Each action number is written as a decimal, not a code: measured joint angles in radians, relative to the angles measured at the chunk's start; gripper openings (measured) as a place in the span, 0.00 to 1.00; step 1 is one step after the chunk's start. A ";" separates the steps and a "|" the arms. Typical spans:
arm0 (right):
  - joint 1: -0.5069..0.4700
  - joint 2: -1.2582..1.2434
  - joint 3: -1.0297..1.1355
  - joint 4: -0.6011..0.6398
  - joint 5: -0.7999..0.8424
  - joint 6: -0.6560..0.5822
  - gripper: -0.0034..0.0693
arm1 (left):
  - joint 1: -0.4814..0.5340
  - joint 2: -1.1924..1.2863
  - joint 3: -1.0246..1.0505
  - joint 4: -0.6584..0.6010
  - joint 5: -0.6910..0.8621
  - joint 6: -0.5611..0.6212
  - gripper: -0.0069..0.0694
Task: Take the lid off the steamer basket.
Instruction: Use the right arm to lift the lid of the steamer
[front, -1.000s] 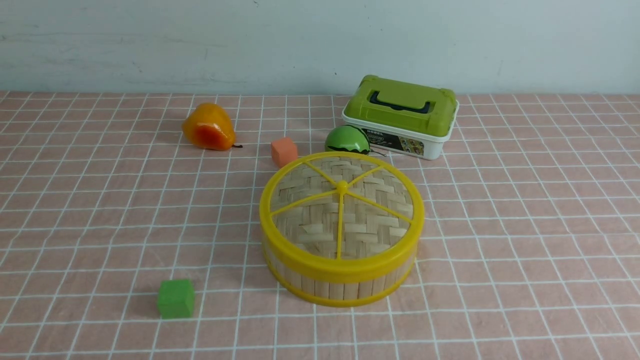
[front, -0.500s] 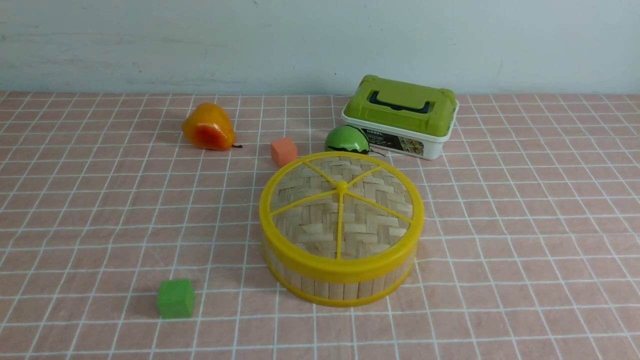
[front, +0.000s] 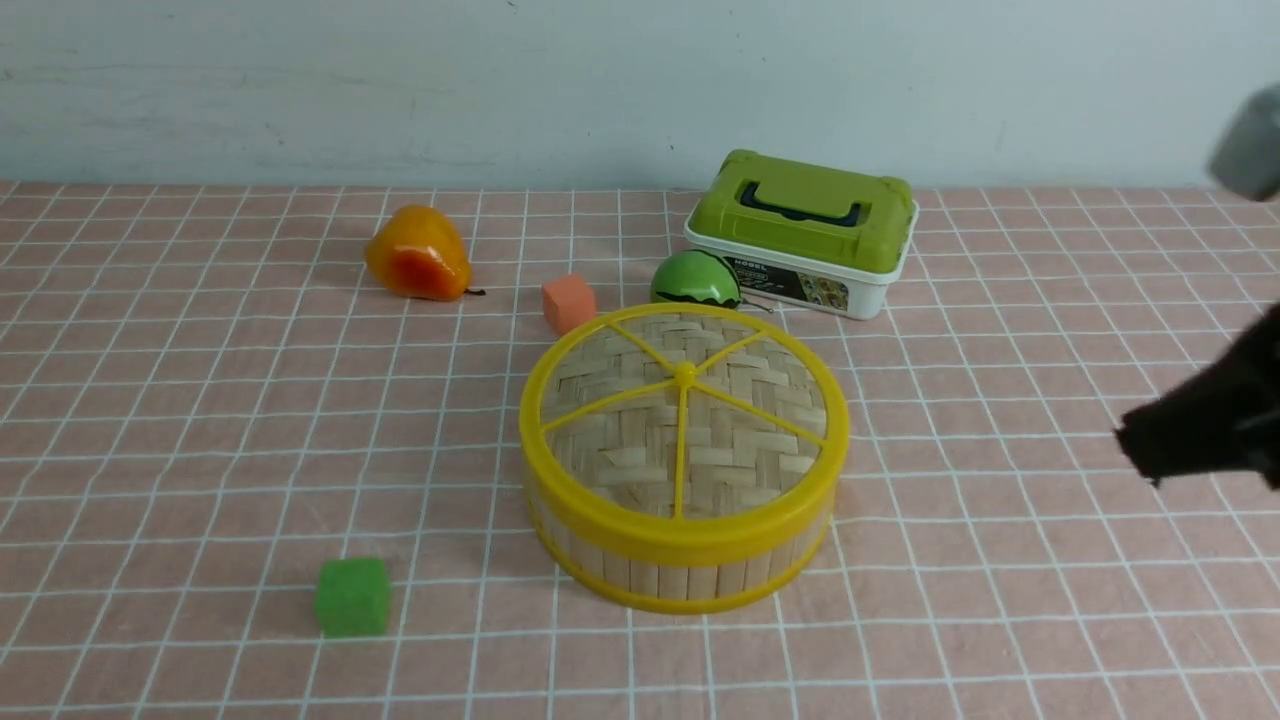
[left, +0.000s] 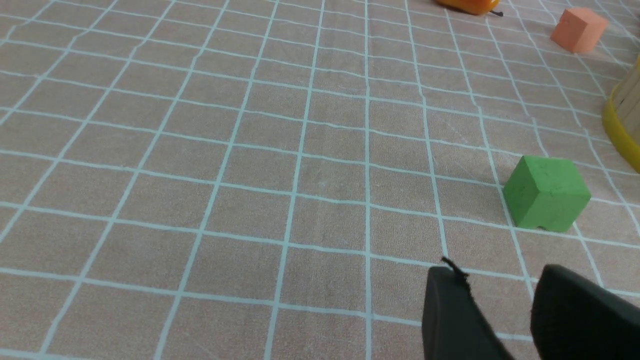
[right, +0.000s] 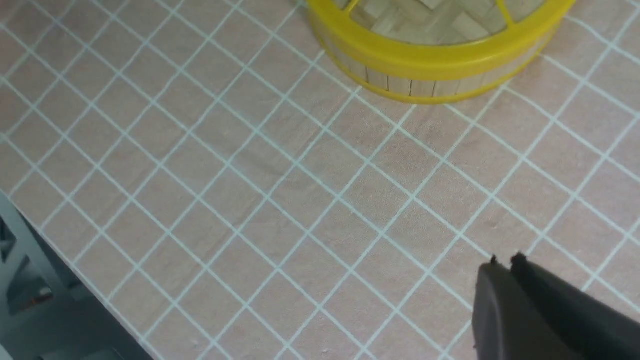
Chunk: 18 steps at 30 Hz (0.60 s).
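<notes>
Checked cloth (front: 200, 450): steamer basket (front: 690, 570) at middle. Lid (front: 640, 440) seated flat on top, not yet off. Judged light, stiff; woven panel may dent. Plastic rim (front: 680, 535) smooth, maybe slippery, but best hold: pinch edge. Knob (front: 684, 375) tiny, poor grip. Right gripper (right: 505, 262) well apart from basket, fingers pressed together, empty. Left gripper (left: 495, 277) near green cube (left: 545, 192), fingers parted, empty.

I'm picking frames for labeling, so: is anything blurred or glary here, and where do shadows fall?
Front view: the right gripper is a dark smear at the frame edge; the lid is sharp, no glare. Left wrist view: the green cube is crisp, with a soft shadow beside it. Right wrist view: slightly soft overall, evenly lit.
</notes>
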 joint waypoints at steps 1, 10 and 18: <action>0.038 0.039 -0.034 -0.031 0.002 0.022 0.04 | 0.000 0.000 0.000 0.000 0.000 0.000 0.41; 0.179 0.384 -0.362 -0.220 0.011 0.253 0.08 | 0.000 0.000 0.000 0.000 0.000 0.000 0.41; 0.237 0.633 -0.620 -0.235 0.010 0.288 0.17 | 0.000 0.000 0.000 0.000 0.000 0.000 0.41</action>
